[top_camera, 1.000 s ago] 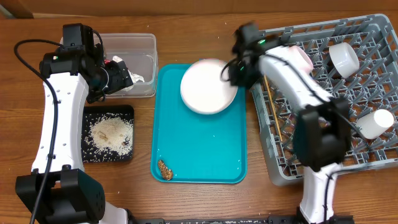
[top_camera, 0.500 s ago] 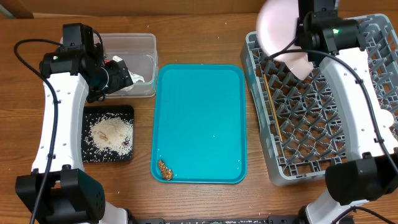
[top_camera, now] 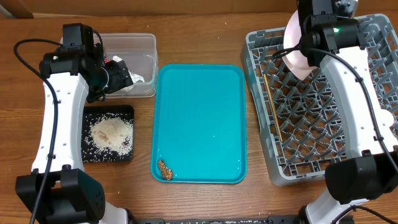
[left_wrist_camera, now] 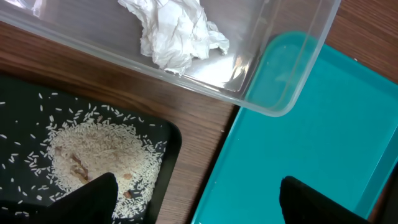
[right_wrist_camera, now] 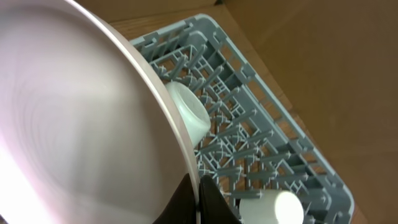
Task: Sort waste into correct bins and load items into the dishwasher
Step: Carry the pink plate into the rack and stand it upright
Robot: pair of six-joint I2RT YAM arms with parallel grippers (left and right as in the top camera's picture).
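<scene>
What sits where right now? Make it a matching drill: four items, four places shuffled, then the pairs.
Items
1. white plate
2. crumpled napkin
3. rice grains
4. brown food lump

Places
A. in the black tray
B. on the teal tray, near corner
C. in the clear tub
D. held by the right gripper over the dish rack

Pairs: 1-D, 2-C, 3-A, 4-B

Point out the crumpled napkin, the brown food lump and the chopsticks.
crumpled napkin (left_wrist_camera: 177, 31): left wrist view, middle of the white wad.
brown food lump (top_camera: 165, 170): overhead view, centre of the lump.
chopsticks (top_camera: 272, 107): overhead view, midway along the shafts.
</scene>
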